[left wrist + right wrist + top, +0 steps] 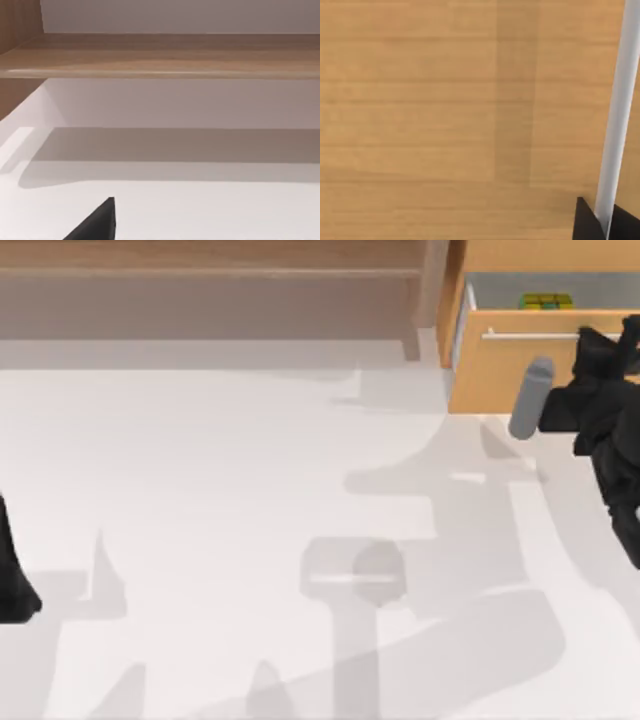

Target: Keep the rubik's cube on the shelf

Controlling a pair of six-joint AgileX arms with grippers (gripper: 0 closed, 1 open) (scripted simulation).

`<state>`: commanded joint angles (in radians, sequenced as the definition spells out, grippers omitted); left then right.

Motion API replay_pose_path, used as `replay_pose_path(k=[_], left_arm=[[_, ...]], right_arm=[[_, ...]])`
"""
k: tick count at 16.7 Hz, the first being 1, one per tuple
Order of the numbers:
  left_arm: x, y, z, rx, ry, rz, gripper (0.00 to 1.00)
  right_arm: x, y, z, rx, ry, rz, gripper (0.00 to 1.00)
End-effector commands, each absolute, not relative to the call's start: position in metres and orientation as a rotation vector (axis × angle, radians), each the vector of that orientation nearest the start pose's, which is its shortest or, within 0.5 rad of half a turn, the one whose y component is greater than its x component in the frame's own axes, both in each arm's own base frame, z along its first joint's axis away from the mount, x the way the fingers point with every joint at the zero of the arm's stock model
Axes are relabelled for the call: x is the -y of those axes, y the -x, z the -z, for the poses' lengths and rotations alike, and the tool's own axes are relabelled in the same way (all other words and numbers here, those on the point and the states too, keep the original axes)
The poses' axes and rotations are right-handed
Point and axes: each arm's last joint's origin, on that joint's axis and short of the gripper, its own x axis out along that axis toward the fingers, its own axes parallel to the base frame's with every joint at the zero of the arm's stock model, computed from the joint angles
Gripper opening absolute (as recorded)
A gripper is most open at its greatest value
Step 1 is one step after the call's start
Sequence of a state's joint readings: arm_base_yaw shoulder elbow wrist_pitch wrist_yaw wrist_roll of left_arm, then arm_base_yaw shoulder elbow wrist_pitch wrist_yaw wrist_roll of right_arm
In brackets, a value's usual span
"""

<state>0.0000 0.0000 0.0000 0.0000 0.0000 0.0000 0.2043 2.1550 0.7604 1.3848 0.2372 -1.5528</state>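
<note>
- The small yellow-and-green rubik's cube [545, 302] is sitting inside the grey recess of the partly opened orange-wood drawer [500, 375], at the far right of the table in the top view.
- The long low light-brown wooden shelf [210, 280] is running along the far edge of the white table [250, 540], its upright side post standing just beside the drawer; the same shelf board [160, 55] is spanning the left wrist view.
- The black right gripper [605, 345] is reaching at the drawer's thin silver bar handle [530, 336]; in the right wrist view its two dark fingertips [585, 220] are sitting either side of the handle [615, 125], pinching it against the orange drawer front [445, 110].
- The left arm is resting at the table's left edge, and whether the left gripper [95, 225] is spread or pressed together I cannot tell.
</note>
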Motion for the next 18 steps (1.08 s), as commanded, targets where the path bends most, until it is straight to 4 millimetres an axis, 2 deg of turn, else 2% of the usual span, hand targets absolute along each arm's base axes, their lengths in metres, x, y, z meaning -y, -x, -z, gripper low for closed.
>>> replay_pose_path(k=[6, 8, 13, 18], left_arm=[[0.001, -0.106, -0.16, 0.0, 0.0, 0.0, 1.0], [0.001, -0.106, -0.16, 0.0, 0.0, 0.0, 1.0], [0.001, -0.106, -0.16, 0.0, 0.0, 0.0, 1.0], [0.001, -0.106, -0.16, 0.0, 0.0, 0.0, 1.0]], right_arm=[[-0.071, -0.313, -0.086, -0.02, 1.57, -0.006, 0.0], [-0.071, -0.305, -0.087, -0.014, 1.569, -0.001, 0.0], [-0.072, -0.301, -0.087, -0.013, 1.57, 0.0, 0.0], [-0.072, -0.258, -0.085, -0.02, 1.573, -0.007, 0.0]])
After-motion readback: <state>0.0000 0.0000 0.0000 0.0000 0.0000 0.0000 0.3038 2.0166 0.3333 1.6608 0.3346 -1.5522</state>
